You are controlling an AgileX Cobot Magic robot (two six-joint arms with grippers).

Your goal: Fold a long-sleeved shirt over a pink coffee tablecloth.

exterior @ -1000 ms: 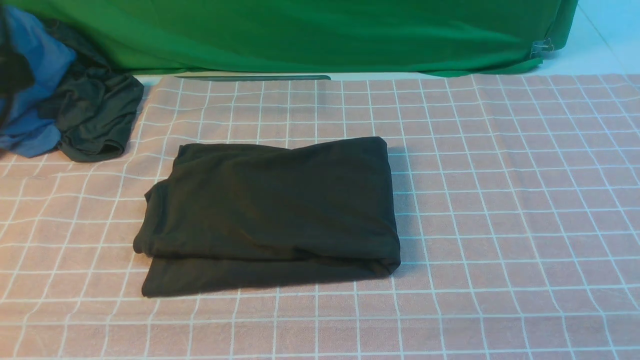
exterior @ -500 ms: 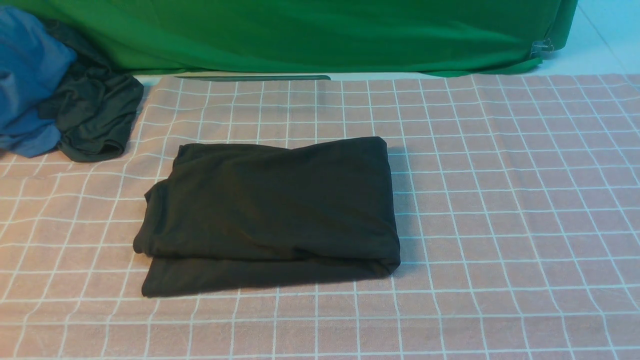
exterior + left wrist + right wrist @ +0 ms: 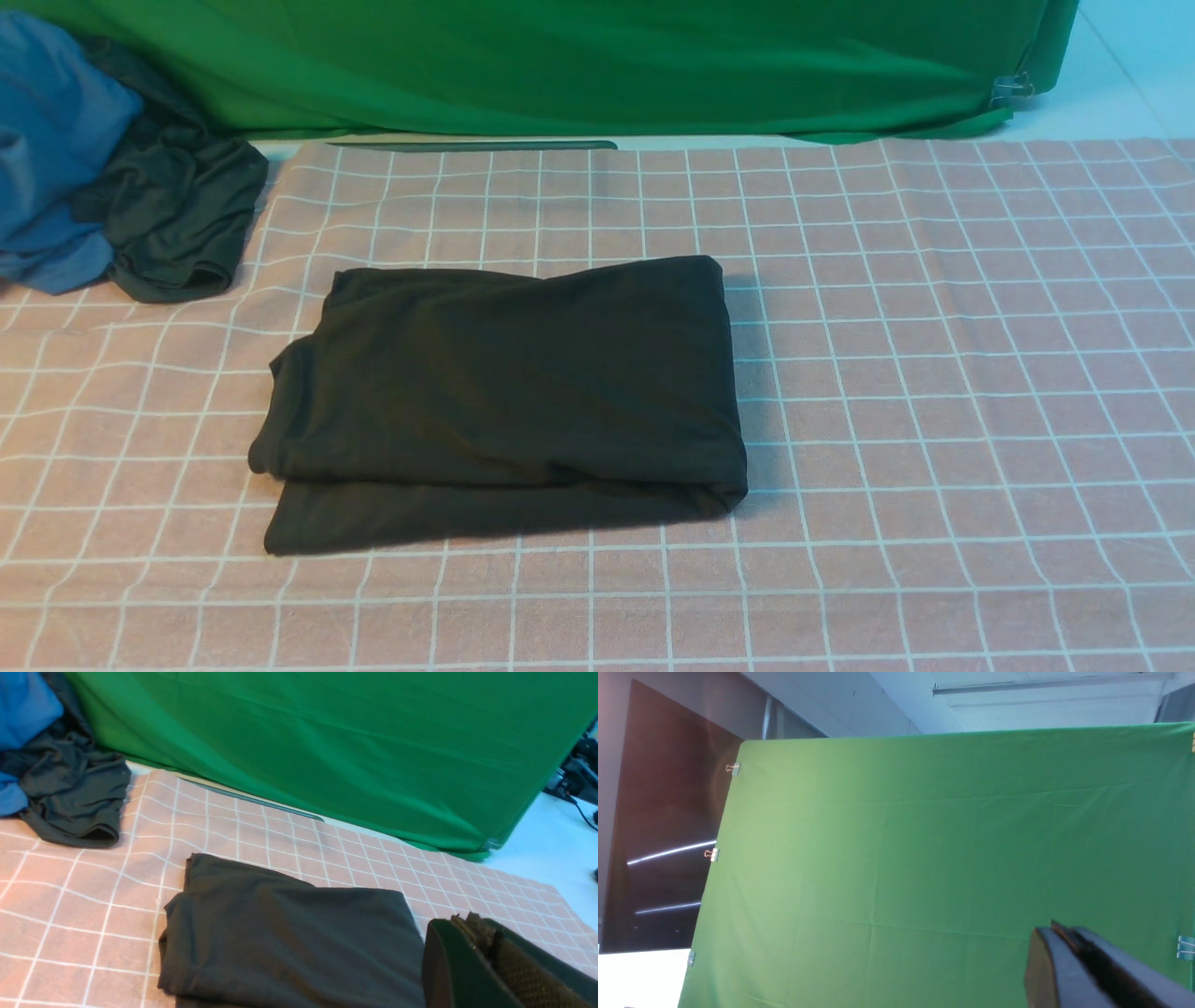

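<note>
shirt: long-sleeved shirt (image 3: pixel 289 938) folded into soft black rectangle, just beyond left gripper (image 3: pixel 472 926), untouched
cloth: pink coffee tablecloth (image 3: pixel 934 355), white grid, under shirt
pincers: left clamped together, empty; right gripper (image 3: pixel 1057 933) closed too, raised before smooth green backdrop (image 3: pixel 924 858)

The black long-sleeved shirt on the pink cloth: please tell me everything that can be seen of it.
The black long-sleeved shirt of soft matte fabric lies folded into a rough rectangle of stacked layers, near the middle of the dusty-pink tablecloth with a thin white grid. A lower layer sticks out along its near edge. Sleeves, collar and any print are hidden inside the fold. Only the tablecloth touches it; no gripper does.
</note>
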